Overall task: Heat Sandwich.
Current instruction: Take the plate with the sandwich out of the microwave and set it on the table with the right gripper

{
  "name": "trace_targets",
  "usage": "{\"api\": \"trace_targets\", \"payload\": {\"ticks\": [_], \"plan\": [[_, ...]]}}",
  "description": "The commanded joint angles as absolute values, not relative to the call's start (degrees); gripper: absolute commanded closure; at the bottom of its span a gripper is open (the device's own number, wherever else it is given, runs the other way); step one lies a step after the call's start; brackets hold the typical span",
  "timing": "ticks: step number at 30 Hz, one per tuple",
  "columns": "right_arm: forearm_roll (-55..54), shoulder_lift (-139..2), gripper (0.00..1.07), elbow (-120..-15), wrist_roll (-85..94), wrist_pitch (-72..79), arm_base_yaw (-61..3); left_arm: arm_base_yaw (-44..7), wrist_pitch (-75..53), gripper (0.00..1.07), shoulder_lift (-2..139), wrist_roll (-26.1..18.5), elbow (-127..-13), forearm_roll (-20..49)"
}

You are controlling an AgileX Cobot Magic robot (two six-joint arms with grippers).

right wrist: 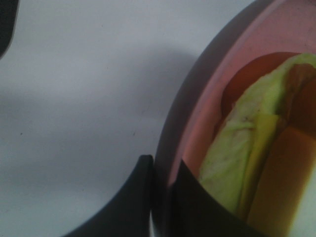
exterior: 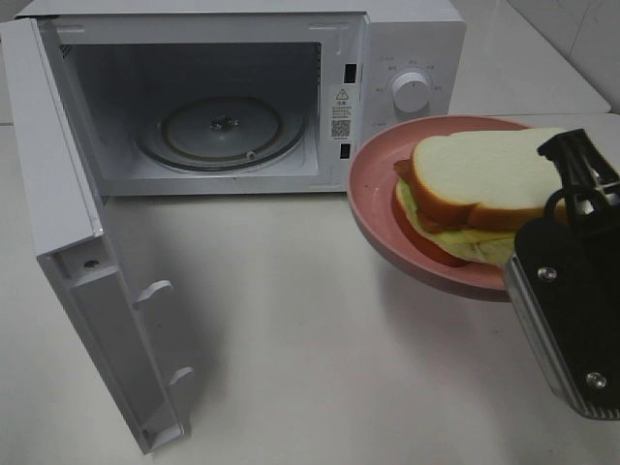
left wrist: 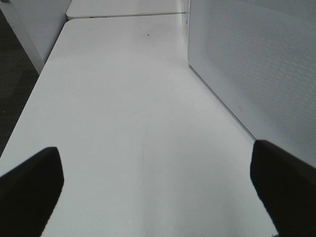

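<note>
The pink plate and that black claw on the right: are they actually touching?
Touching. The right wrist view shows the right gripper with its fingers closed on the rim of the pink plate, one either side, no gap.

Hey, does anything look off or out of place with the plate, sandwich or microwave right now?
Nothing is spilled or damaged. The sandwich sits on the pink plate, which the right gripper pinches by its rim. The microwave door stands open.
</note>
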State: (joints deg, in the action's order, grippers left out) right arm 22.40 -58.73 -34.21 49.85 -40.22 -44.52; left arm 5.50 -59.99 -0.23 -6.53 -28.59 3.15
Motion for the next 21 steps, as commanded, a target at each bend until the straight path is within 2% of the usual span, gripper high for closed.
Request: {"api": "trace_targets", "payload": {"ticks": [1, 8, 21], "plan": [[27.33, -57.01, 1.07, -33.12, 41.37, -41.37, -44.81, 5.33, -59.36, 0.09, -1.43, -6.7, -28.36, 3.55], [35.58, -56.72, 1.07, -32.72, 25.21, -44.46, -44.81, 5.33, -59.36, 0.09, -1.43, -6.7, -28.36, 3.55], [39.25, -56.72, 1.07, -32.72, 12.95, -50.25, -44.81, 5.33, -59.36, 0.09, -1.43, -6.7, -28.36, 3.55]]}}
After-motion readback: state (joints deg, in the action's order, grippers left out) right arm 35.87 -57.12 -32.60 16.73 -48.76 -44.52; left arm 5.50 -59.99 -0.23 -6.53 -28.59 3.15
